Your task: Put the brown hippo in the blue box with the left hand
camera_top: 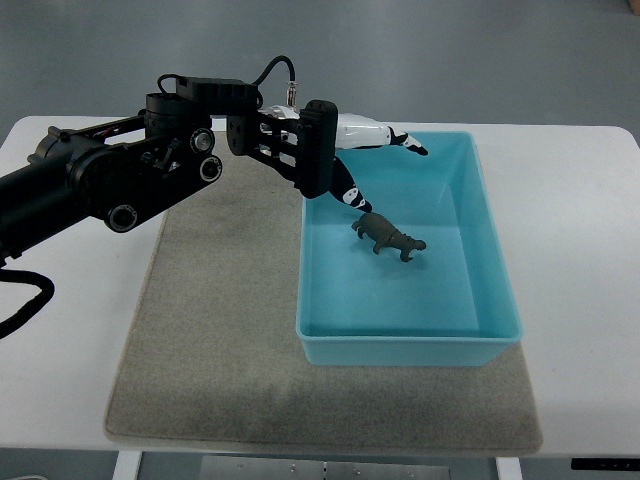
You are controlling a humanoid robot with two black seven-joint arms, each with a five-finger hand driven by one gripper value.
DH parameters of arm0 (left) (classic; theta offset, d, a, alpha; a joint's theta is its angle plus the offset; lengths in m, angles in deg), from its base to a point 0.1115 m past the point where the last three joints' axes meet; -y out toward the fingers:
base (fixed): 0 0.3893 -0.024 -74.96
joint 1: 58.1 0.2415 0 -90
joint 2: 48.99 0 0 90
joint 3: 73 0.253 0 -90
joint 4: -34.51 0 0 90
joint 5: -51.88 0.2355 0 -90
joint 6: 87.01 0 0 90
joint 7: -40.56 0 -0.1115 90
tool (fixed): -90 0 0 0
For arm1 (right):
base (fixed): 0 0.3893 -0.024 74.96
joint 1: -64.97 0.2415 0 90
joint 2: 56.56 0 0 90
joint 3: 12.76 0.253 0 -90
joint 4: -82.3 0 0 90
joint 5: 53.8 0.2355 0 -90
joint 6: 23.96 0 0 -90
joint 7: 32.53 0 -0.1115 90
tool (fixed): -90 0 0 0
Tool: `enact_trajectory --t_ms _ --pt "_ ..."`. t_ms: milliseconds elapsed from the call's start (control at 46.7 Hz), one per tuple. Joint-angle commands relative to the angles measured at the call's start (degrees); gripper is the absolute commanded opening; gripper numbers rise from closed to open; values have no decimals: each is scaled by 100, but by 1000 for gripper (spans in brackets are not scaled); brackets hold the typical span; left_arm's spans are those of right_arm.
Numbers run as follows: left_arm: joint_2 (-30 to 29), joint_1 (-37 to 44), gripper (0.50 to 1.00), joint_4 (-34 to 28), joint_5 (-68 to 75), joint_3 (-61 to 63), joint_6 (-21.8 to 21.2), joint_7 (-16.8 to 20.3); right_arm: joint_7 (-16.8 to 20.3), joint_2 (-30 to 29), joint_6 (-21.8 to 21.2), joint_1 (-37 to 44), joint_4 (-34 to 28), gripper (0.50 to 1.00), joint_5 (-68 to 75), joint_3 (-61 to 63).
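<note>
The brown hippo (389, 236) lies on the floor of the blue box (500, 300), near its middle, a little toward the far left. My left hand (375, 165) hangs over the box's far left corner, just above and left of the hippo. Its white and black fingers (380, 135) are spread and hold nothing. The black left arm (120, 175) reaches in from the left edge across the mat.
The box sits on the right part of a grey felt mat (220, 320), which lies on a white table (580, 200). A black cable (25, 300) loops at the left edge of the table.
</note>
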Motion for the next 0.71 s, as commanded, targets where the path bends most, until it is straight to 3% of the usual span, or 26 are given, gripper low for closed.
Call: enact_trajectory --t_ms 0,428,685 --pt "-4 9 996 -29 -380 -3 -128 0 0 0 0 0 0 936 0 0" --pt "-593 9 996 -687 -3560 -108 -216 -8 0 0 0 0 0 936 0 0" --pt "-1015 114 996 -1276 -6110 -90 29 -17 0 0 0 0 0 936 0 0"
